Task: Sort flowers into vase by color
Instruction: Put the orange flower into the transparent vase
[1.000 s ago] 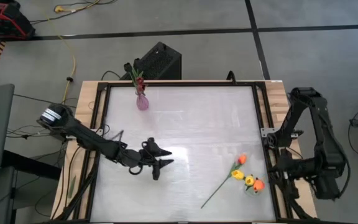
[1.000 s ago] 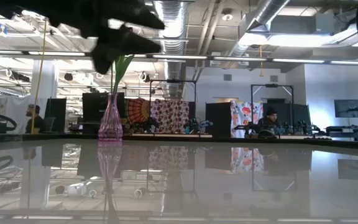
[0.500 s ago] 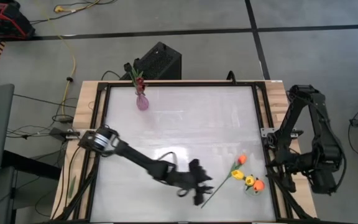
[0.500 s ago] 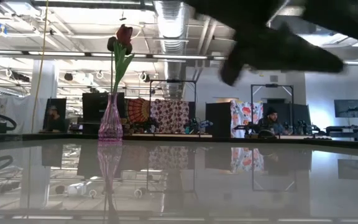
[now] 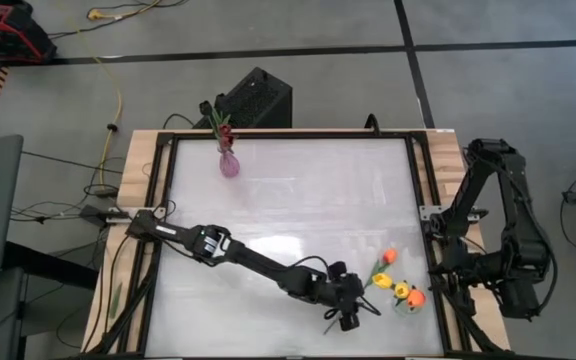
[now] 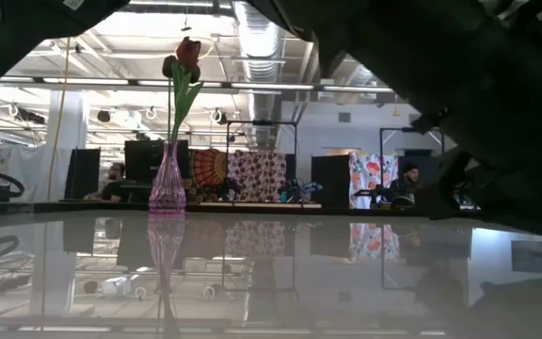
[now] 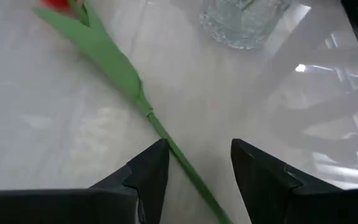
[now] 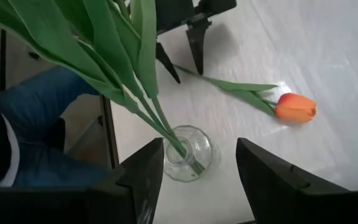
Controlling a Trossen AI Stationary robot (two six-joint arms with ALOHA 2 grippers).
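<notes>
As pincer [image 5: 351, 316] straddles stem [image 7: 185, 165]: unlabelled.

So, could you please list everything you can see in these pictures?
table: one, white top, centre
pink vase: one, far left of the table, upright
dark red tulips: at least two, standing in the pink vase
clear vase: one, near right corner, holding green stems with yellow and orange heads
orange tulip: one, lying on the table beside the clear vase
black box: one, on the floor behind the table
yellow cable: one, on the floor, far left
left gripper: open, fingers either side of the lying tulip's stem
right gripper: open, above the clear vase
</notes>
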